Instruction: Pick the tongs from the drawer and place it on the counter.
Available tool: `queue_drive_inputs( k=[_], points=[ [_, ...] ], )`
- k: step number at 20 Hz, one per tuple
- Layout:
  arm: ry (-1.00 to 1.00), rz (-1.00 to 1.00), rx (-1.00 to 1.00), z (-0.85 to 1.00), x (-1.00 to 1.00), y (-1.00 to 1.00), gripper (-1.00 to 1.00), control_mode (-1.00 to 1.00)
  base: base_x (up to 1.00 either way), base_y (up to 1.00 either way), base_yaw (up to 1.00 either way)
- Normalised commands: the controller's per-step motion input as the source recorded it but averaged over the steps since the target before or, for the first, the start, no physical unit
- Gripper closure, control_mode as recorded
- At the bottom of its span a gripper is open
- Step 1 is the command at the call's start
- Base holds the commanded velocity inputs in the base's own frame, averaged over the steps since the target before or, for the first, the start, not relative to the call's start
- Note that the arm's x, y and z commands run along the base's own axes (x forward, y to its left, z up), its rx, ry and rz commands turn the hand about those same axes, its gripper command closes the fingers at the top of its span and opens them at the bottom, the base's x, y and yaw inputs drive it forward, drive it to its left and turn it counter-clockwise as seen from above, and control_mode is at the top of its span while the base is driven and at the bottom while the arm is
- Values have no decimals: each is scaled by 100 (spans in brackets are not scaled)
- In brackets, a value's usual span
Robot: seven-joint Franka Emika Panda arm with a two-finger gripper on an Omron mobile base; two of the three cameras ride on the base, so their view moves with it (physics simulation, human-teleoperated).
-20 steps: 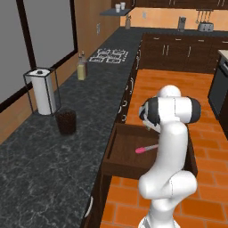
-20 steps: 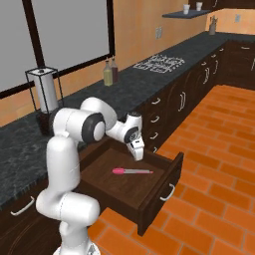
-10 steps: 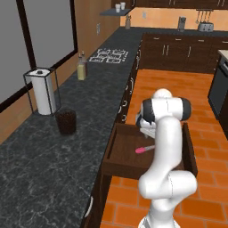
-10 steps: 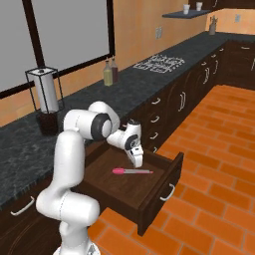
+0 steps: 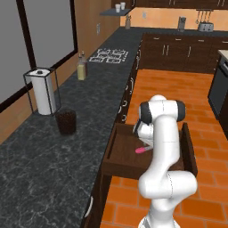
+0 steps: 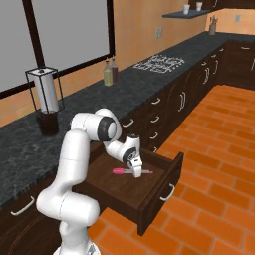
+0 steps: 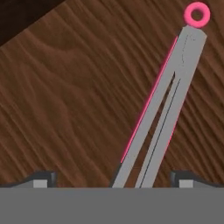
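I have the gripper [image 6: 135, 172] lowered into the open drawer [image 6: 149, 195], directly over the tongs [image 6: 125, 172]. In the hand view its fingers [image 7: 43, 178] stand spread wide, one on each side of the tongs [image 7: 168, 105], not closed on them. The tongs lie flat on the drawer's wooden floor, below the black counter [image 5: 53, 160].

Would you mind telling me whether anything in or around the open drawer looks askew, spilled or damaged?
Nothing stands out. The tongs lie flat on the floor of the drawer, intact, between the open gripper's fingers. The counter shows no spill.
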Motion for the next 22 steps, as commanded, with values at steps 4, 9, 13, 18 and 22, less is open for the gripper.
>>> queue_drive_inputs(
  k=[4, 9, 13, 18, 22],
  points=[
    [-1, 0, 0, -43, 1, 1, -100, -100, 0, 0, 0],
    [2, 0, 0, -33, 0, 0, 100, -100, 0, 0, 0],
    [8, 0, 0, -8, 0, 0, 100, -100, 0, 0, 0],
    [10, 0, 0, -7, 0, 0, 100, -100, 0, 0, 0],
    [2, -2, 0, 6, -23, -6, 100, -100, 0, 0, 0]
  ],
)
